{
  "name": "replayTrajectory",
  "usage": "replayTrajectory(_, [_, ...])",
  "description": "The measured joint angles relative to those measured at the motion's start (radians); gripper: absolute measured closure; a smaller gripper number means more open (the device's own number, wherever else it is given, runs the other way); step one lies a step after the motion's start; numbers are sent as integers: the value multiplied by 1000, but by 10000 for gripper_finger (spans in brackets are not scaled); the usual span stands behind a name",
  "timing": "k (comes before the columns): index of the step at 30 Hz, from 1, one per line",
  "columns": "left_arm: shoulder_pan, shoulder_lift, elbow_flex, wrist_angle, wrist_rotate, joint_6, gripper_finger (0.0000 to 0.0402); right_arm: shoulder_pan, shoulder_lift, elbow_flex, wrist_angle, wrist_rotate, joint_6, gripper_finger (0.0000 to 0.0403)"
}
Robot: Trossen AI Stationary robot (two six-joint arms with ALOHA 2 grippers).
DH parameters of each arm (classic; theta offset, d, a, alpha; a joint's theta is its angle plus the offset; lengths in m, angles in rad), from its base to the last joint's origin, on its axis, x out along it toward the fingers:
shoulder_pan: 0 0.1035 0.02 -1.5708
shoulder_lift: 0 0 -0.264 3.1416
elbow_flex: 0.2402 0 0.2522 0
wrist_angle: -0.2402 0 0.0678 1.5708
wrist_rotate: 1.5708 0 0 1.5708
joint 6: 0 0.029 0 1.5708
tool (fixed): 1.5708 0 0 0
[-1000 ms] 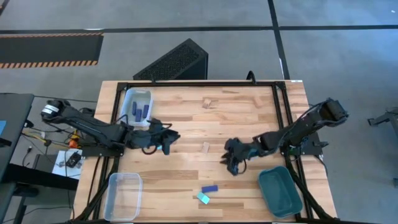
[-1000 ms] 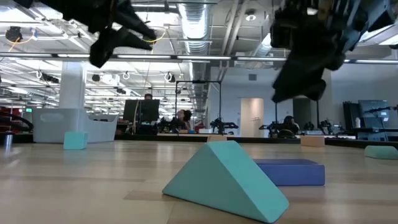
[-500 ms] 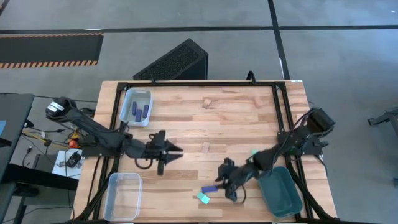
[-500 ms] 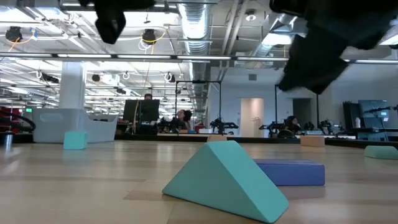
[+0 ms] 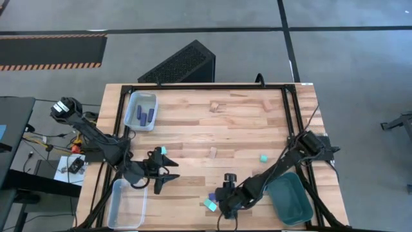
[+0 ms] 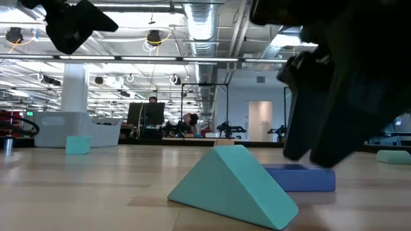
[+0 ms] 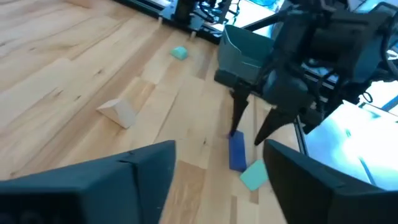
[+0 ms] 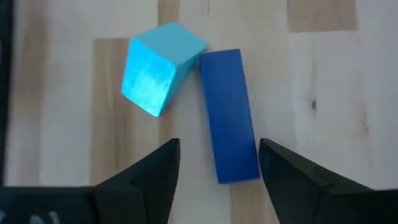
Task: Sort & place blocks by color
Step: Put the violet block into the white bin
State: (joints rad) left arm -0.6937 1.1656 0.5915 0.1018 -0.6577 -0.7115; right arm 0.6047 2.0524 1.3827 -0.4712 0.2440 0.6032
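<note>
On the wooden surface (image 5: 238,125) I see my right claw (image 8: 214,168) open over the blue block (image 8: 229,116), beside a teal block (image 8: 158,67). My left claw (image 5: 168,176) is open, near the clear bin (image 5: 127,203).

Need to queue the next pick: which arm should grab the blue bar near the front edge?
Right. Its tool is open and hangs directly over the blue bar, fingers straddling it. The left tool is off toward the clear bin.

Right hand (image 5: 224,201) over the bar (image 8: 229,116) and wedge (image 8: 160,66) at the tabletop's (image 5: 238,129) front edge, those two touching, tray (image 5: 289,198) to their right, left hand (image 5: 166,176) beside the front-left bin (image 5: 127,203), another bin (image 5: 141,111) holding bars at back left
</note>
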Motion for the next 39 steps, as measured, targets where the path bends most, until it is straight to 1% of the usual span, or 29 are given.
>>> replayTrajectory(3, [0,0,0,0,23,12,134,-20,34,14,0,-6,-7,164])
replayTrajectory(5, [0,0,0,-2,24,11,119,-31,42,16,1,-15,-6,167])
replayTrajectory(7, [0,0,0,-13,25,-1,110,-42,45,17,-1,-15,-3,171])
replayTrajectory(10, [0,0,0,-24,21,-37,107,-59,45,17,-3,-47,-6,185])
replayTrajectory(13, [0,0,0,-42,1,-91,114,-74,42,18,-13,-73,-15,223])
replayTrajectory(18, [16,0,0,-72,-58,-249,124,-101,23,16,-29,-131,-47,322])
replayTrajectory(20, [40,0,0,-72,-57,-325,124,-119,2,13,-34,-145,-47,325])
replayTrajectory(22, [76,0,0,-70,-43,-402,124,-141,-43,11,-45,-112,-53,325])
replayTrajectory(23, [98,0,0,-69,-23,-434,124,-153,-72,12,-35,-81,-58,325])
replayTrajectory(25, [152,0,0,-68,40,-496,124,-174,-122,16,-32,14,-80,325])
replayTrajectory(28, [247,0,0,-67,186,-606,124,-206,-171,13,-52,142,-123,325])
replayTrajectory(30, [312,0,0,-56,275,-653,124,-233,-200,13,-39,193,-158,325])
replayTrajectory(32, [365,0,0,-37,327,-661,124,-264,-222,14,-38,207,-188,325])
replayTrajectory(36, [448,0,0,54,385,-640,125,-316,-227,14,-21,205,-240,325])
replayTrajectory(39, [493,0,0,124,423,-608,125,-326,-227,44,-18,202,-286,325])
